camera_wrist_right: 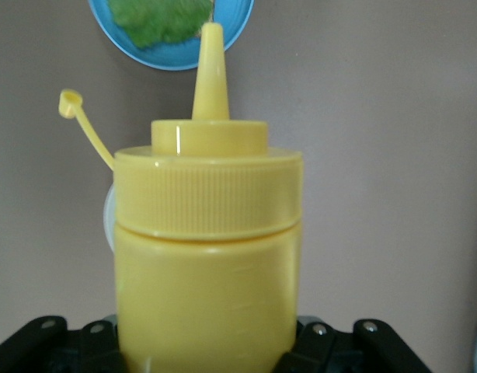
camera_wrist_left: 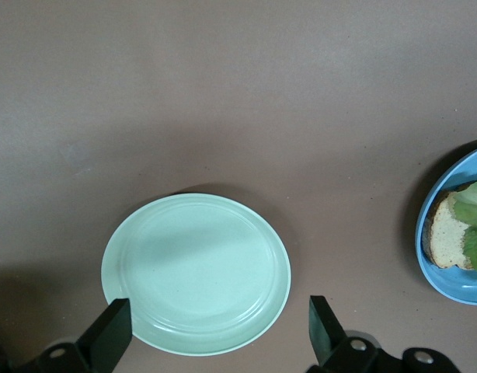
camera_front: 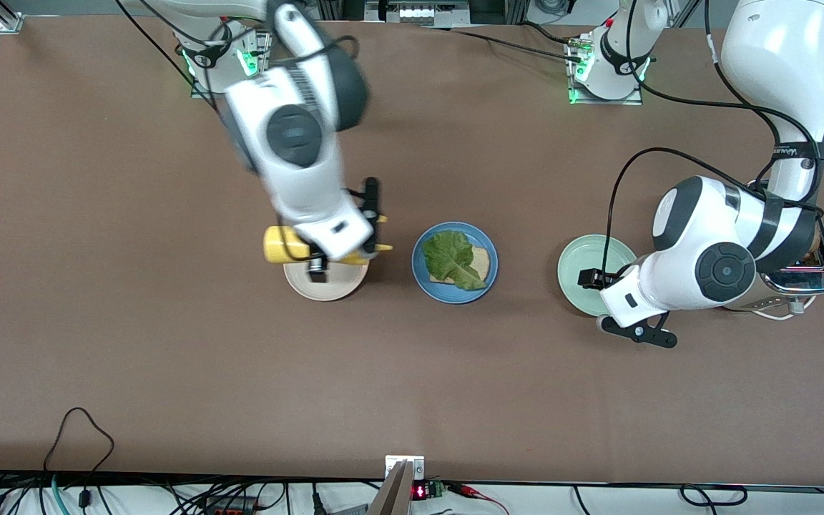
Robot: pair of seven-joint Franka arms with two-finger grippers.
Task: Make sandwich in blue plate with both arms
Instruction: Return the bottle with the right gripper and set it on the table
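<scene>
In the front view, the blue plate [camera_front: 455,262] lies on the brown table [camera_front: 412,372], about midway between the two arms' ends. On it there is one slice of toasted bread [camera_front: 480,265] with a crinkly green lettuce leaf [camera_front: 453,257] lying on top; no second slice covers the leaf. The right gripper [camera_front: 344,250] is over the beige-white plate [camera_front: 326,282], which lies beside the blue plate toward the right arm's end of the table. This gripper grasps the yellow squeeze bottle [camera_front: 283,244], held on its side with the nozzle pointing toward the blue plate. The left gripper [camera_front: 591,277] hangs over the pale mint-green plate [camera_front: 591,275], which lies beside the blue plate toward the left arm's end, and a metal tray [camera_front: 809,275] shows partly under the left arm. In the left wrist view, the two black fingers [camera_wrist_left: 106,334] stand wide apart and released, with nothing between them, above the mint-green plate [camera_wrist_left: 196,272]; the edge of the blue plate [camera_wrist_left: 456,284] with the bread [camera_wrist_left: 448,237] shows at one side. In the right wrist view, the yellow bottle [camera_wrist_right: 207,256] fills the picture, clamped between the right gripper [camera_wrist_right: 207,350] fingers, its small cap [camera_wrist_right: 70,102] hanging open on a strap, and its nozzle points at the blue plate [camera_wrist_right: 172,43] with the lettuce [camera_wrist_right: 161,17].
</scene>
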